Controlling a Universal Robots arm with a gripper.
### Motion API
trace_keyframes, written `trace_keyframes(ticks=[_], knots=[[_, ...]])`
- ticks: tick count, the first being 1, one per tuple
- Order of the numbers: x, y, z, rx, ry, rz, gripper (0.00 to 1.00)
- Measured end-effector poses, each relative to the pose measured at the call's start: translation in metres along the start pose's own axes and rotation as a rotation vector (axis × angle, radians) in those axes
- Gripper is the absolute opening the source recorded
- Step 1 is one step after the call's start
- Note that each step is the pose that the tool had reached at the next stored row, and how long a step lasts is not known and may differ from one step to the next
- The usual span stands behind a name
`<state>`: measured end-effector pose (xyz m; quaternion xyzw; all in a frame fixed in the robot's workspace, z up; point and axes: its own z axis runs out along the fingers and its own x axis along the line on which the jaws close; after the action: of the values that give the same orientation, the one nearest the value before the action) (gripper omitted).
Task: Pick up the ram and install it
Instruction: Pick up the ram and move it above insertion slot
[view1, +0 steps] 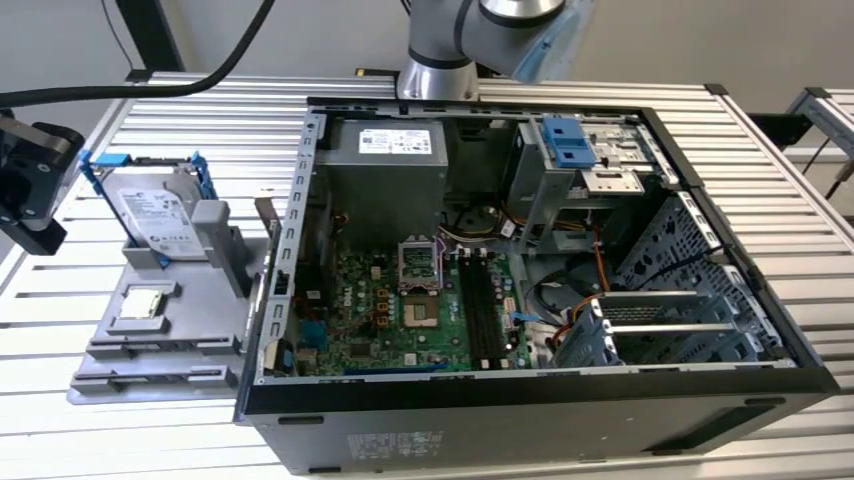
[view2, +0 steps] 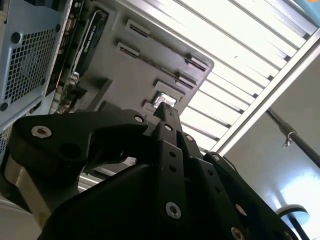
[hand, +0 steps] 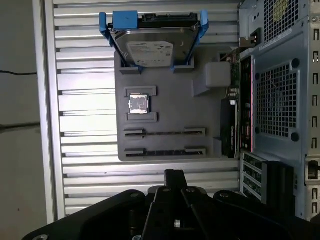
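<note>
Two thin dark ram sticks stand on edge in the grey holder's (hand: 170, 105) slots, one (hand: 165, 133) just beyond the other (hand: 165, 152). My gripper (hand: 173, 175) hangs high above the holder, around those slots, its fingers pressed together with nothing between them. In the second wrist view the gripper (view2: 165, 112) tapers to one joined tip in front of the holder (view2: 150, 45). In the exterior view the gripper (view1: 34, 215) is at the far left, above the holder (view1: 160, 340). The long black sockets (view1: 483, 305) lie on the motherboard inside the open case.
The holder also carries a silver hard drive with blue rails (hand: 152, 47) and a small square chip (hand: 138, 103). The open computer case (view1: 534, 400) fills the middle of the slatted table (view1: 80, 430); its rear wall (hand: 280, 100) stands right beside the holder.
</note>
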<state>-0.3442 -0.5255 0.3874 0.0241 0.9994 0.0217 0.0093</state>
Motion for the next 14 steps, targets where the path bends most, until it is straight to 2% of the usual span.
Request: trace_keyframes(ticks=[8,14], knots=[[0.0001,0.0000,0.0000,-0.0001,0.0003,-0.007,0.00],[0.0004,0.0000,0.0000,0.0002,0.0036,-0.084,0.00]])
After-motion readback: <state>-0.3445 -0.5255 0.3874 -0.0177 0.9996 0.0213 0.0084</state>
